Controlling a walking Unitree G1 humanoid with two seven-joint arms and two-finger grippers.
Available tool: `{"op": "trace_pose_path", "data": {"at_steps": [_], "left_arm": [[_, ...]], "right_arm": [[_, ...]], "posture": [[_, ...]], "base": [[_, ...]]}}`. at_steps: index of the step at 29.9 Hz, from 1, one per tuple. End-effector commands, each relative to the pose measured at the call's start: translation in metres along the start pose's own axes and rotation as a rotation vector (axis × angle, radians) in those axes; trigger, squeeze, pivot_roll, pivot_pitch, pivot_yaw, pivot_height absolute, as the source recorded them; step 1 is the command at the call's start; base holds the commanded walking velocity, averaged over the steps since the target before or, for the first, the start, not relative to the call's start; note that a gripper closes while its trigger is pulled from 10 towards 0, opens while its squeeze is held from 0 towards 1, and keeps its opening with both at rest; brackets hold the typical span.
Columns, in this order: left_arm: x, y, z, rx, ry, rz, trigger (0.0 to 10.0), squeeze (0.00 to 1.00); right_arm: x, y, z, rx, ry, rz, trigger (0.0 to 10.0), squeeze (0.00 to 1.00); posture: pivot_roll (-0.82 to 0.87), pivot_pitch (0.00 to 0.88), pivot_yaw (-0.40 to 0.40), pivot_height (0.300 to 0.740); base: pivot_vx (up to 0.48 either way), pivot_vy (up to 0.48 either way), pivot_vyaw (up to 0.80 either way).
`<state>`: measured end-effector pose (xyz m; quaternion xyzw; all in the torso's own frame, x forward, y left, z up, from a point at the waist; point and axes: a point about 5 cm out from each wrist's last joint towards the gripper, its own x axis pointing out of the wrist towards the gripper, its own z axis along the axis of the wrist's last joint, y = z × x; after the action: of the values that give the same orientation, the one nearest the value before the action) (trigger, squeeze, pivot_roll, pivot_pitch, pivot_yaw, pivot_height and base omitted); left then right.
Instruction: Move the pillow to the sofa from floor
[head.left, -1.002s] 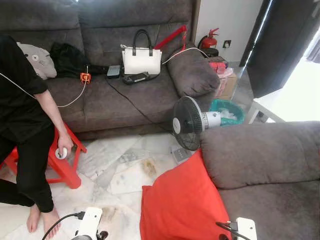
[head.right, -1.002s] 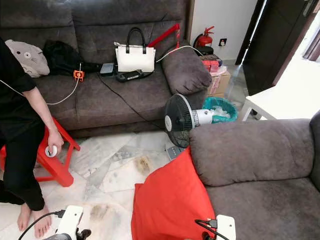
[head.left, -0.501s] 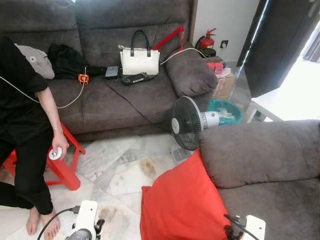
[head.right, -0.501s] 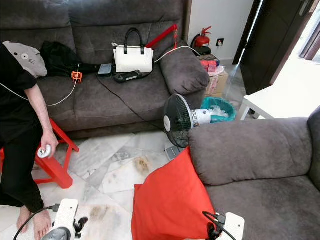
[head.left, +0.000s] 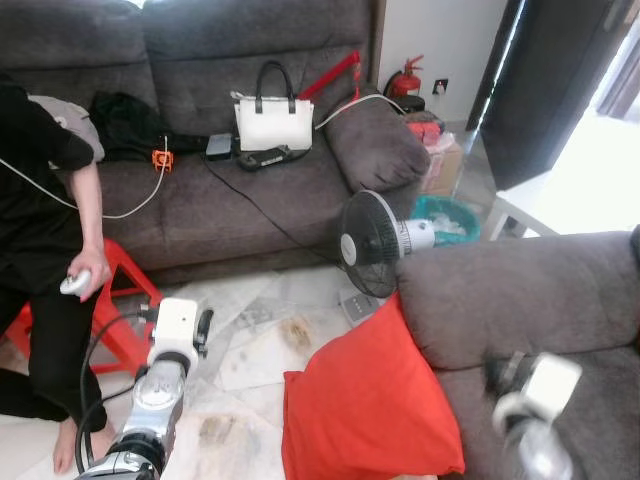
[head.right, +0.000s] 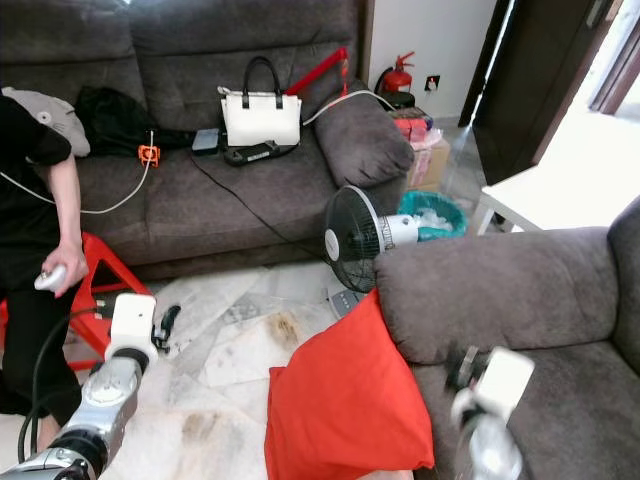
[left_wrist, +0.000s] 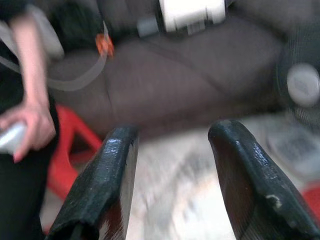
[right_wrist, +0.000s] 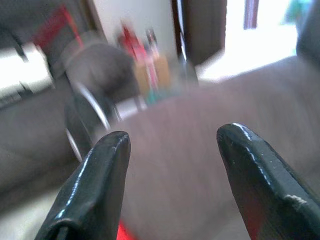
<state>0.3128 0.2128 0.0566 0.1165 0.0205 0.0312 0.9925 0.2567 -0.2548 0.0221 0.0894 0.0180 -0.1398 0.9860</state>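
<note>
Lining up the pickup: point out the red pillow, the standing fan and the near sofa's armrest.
red pillow (head.left: 365, 405), left eye view, middle of its face.
standing fan (head.left: 368, 243), left eye view, grille centre.
near sofa's armrest (head.right: 490, 290), right eye view, front face.

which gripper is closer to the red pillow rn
Right. The right gripper is raised over the near sofa just beside the red pillow; the left gripper is over the floor, farther off.

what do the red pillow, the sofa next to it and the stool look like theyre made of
Red pillow: looks like soft woven cloth, matte, with creases and no shine. Sofa: a grey, suede-like or microfibre fabric, going by its mottled nap; possibly velvet. Red stool: likely moulded plastic, smooth and evenly coloured.
</note>
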Motion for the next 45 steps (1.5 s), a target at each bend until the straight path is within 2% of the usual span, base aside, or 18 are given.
{"op": "trace_pose_path", "data": {"at_steps": [1, 4, 7, 9, 10, 12, 15, 19, 27, 36, 45], "left_arm": [[0.001, -0.003, 0.012, 0.012, -0.081, -0.015, 10.0, 0.0], [-0.003, -0.007, 0.032, 0.025, -0.215, -0.044, 10.0, 0.0], [-0.006, -0.008, 0.036, 0.035, -0.242, -0.053, 10.0, 0.0], [-0.013, -0.009, 0.039, 0.032, -0.267, -0.053, 10.0, 0.0], [-0.013, -0.009, 0.039, 0.032, -0.267, -0.053, 10.0, 0.0], [-0.022, -0.014, 0.043, 0.038, -0.293, -0.075, 10.0, 0.0], [-0.024, -0.018, 0.046, 0.034, -0.293, -0.095, 10.0, 0.0], [-0.014, -0.029, 0.057, 0.006, -0.307, -0.118, 10.0, 0.0], [-0.015, -0.032, 0.064, 0.001, -0.302, -0.14, 10.0, 0.0], [-0.018, -0.023, 0.066, 0.015, -0.297, -0.132, 10.0, 0.0], [-0.024, -0.018, 0.057, 0.03, -0.267, -0.109, 10.0, 0.0]], "right_arm": [[-0.015, 0.003, -0.014, 0.0, 0.034, 0.018, 10.0, 0.0], [-0.023, 0.012, -0.005, -0.014, -0.055, 0.06, 10.0, 0.0], [-0.027, 0.014, -0.002, -0.015, -0.075, 0.066, 10.0, 0.0], [-0.038, 0.016, 0.007, -0.001, -0.127, 0.069, 10.0, 0.0], [-0.038, 0.016, 0.007, -0.001, -0.127, 0.069, 10.0, 0.0], [-0.049, 0.018, 0.01, 0.003, -0.143, 0.069, 10.0, 0.0], [-0.053, 0.018, 0.009, 0.009, -0.135, 0.066, 10.0, 0.0], [-0.042, 0.026, 0.014, 0.013, -0.119, 0.091, 10.0, 0.0], [-0.027, 0.04, 0.027, 0.012, -0.122, 0.133, 10.0, 0.0], [-0.021, 0.041, 0.034, 0.002, -0.127, 0.157, 10.0, 0.0], [-0.016, 0.05, 0.037, 0.005, -0.129, 0.182, 10.0, 0.0]], "posture": [[0.03, 0.0, 0.01, 0.74], [0.04, 0.0, 0.01, 0.74], [0.04, 0.0, 0.012, 0.74], [0.04, 0.0, 0.012, 0.74], [0.04, 0.0, 0.012, 0.74], [0.04, 0.0, 0.013, 0.74], [0.04, 0.0, 0.013, 0.74], [0.05, 0.0, 0.004, 0.74], [0.07, 0.0, -0.013, 0.74], [0.1, 0.0, -0.024, 0.74], [0.08, 0.0, -0.021, 0.74]], "base": [[0.0, 0.0, 0.0], [0.0, 0.0, 0.0], [0.0, 0.0, 0.0], [0.0, 0.0, 0.0], [0.0, 0.0, 0.0], [0.0, 0.0, 0.0], [0.0, 0.0, 0.0], [0.0, 0.0, 0.0], [0.0, 0.0, 0.0], [0.0, 0.0, 0.0], [0.0, 0.0, 0.0]]}}
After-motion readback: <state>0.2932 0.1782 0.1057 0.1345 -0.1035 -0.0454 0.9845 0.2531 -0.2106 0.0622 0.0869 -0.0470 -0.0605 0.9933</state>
